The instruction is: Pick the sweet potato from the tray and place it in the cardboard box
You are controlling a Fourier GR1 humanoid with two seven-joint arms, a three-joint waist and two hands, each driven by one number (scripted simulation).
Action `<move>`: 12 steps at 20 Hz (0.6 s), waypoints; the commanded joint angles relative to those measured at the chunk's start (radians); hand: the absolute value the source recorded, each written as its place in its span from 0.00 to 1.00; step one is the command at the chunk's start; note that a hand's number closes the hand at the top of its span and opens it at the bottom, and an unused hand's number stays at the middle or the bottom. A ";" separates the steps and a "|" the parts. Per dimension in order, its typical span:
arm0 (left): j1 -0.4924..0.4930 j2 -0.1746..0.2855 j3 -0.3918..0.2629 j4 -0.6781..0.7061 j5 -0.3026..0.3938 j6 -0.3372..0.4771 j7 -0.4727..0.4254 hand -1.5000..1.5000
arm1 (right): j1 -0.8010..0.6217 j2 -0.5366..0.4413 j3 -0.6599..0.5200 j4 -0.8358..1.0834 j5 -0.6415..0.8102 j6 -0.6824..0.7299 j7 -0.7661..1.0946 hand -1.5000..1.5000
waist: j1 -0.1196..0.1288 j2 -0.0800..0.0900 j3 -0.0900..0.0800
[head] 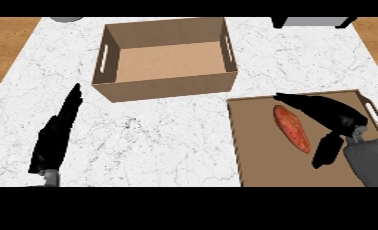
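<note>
We find the sweet potato (292, 128) lying on the tray (255, 166), long axis running roughly fore-and-aft, just left of the nearer right hand (336, 115), which is spread open, empty, and apparently not touching it.

An orange-red sweet potato (291, 128) lies lengthwise on the brown tray (258, 159), lower right; the open cardboard box (164, 80) sits upper centre.

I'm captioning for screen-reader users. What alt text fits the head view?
The robot's right hand hangs open over a brown tray, fingers and thumb spread beside the orange sweet potato lying there, not closed on it. An open cardboard box stands up-left of the tray on the white marble counter; the left hand rests open at the left.
</note>
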 commanded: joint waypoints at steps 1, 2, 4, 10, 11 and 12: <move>0.005 -0.006 0.013 -0.036 -0.016 -0.017 0.034 0.50 | -0.061 0.021 -0.046 0.116 0.043 -0.007 -0.074 0.00 | 0.004 0.001 0.000; -0.052 -0.014 0.026 -0.011 -0.020 -0.011 0.068 0.50 | -0.024 0.010 -0.042 0.084 0.063 -0.001 -0.080 0.00 | 0.001 0.000 0.000; 0.025 -0.020 0.026 0.023 -0.027 -0.020 -0.044 0.50 | 0.011 0.059 -0.012 0.084 0.108 -0.072 -0.076 0.00 | 0.001 0.000 0.000; -0.055 -0.027 0.054 0.009 -0.022 -0.047 0.030 0.50 | -0.063 0.092 -0.005 0.169 0.188 -0.049 -0.096 0.00 | 0.003 0.001 0.000; -0.038 -0.041 0.051 0.023 -0.036 -0.043 0.017 0.50 | -0.039 0.058 -0.043 0.168 0.182 -0.028 -0.140 0.00 | 0.001 0.001 0.000; -0.039 -0.029 0.050 -0.027 -0.039 -0.053 0.065 0.50 | 0.022 0.083 -0.018 0.065 0.176 0.003 -0.089 0.00 | -0.001 0.000 0.000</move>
